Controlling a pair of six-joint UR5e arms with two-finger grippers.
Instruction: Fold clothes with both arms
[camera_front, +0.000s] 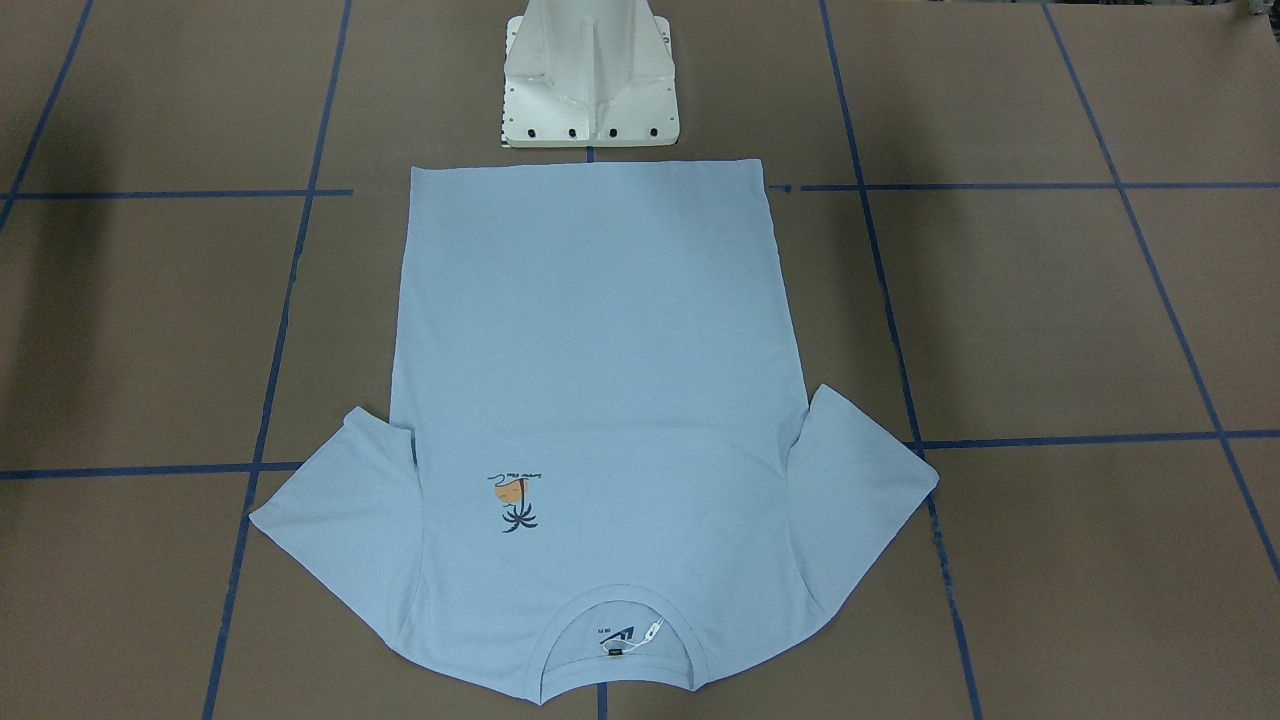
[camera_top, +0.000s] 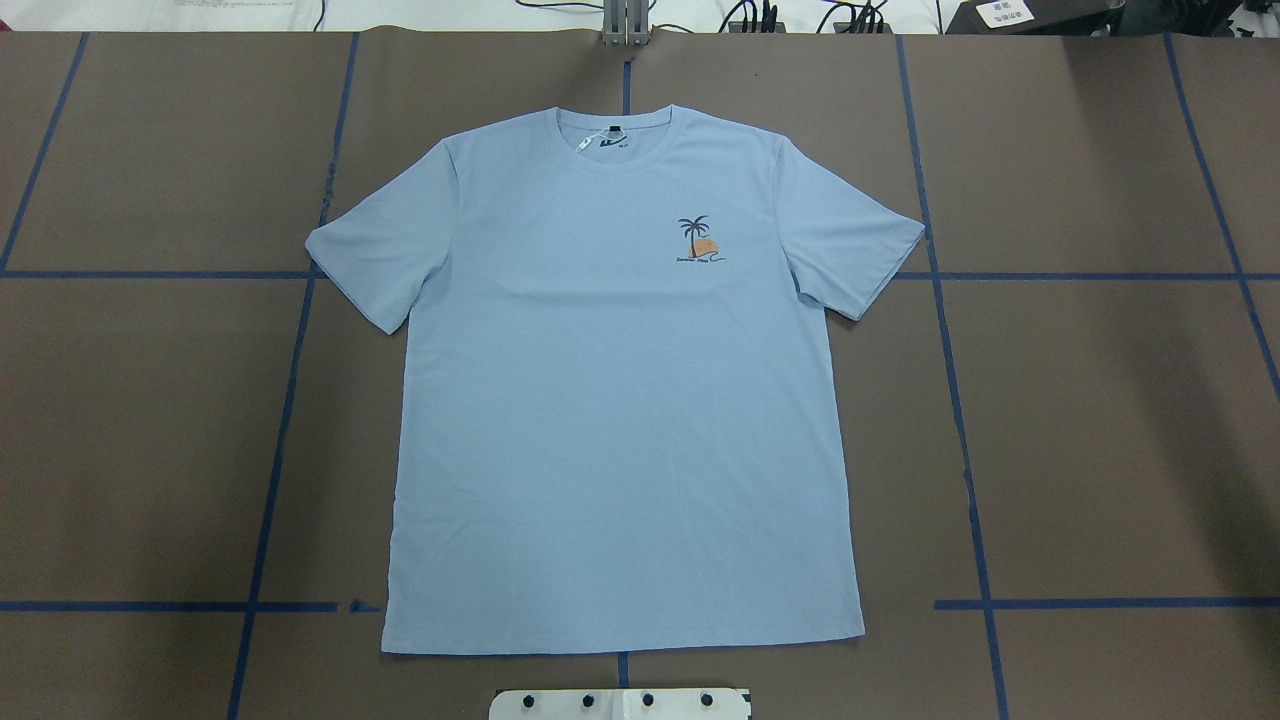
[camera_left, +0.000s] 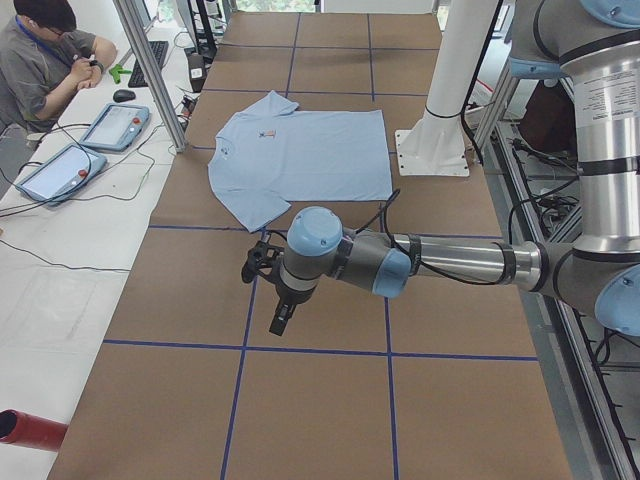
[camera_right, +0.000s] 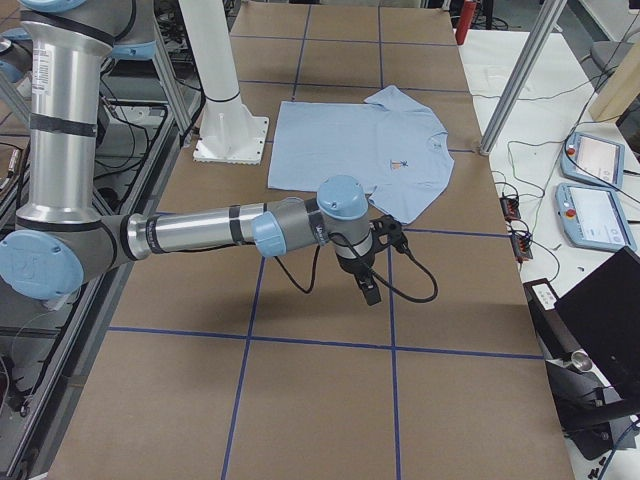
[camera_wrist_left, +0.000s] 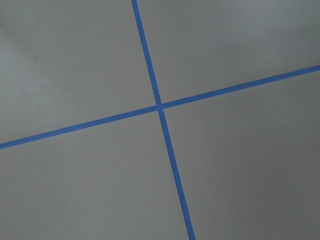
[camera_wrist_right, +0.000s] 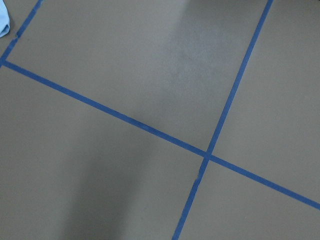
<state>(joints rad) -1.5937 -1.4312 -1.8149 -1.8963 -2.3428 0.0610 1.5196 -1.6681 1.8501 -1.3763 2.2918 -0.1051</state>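
T-shirt (camera_top: 620, 400) flat, print up — left tool (camera_left: 283, 318), right tool (camera_right: 371, 292) beside it.

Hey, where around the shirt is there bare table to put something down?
Widest: the taped brown squares either side of the T-shirt, from its body and sleeves outward to the table ends, though the left arm and right arm hang over the outer squares. Tight: the strip between hem and white pedestal base, and between collar and far edge.

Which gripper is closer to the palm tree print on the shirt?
Right. The right gripper hangs just past the sleeve nearest the print; the left gripper is beyond the opposite sleeve.
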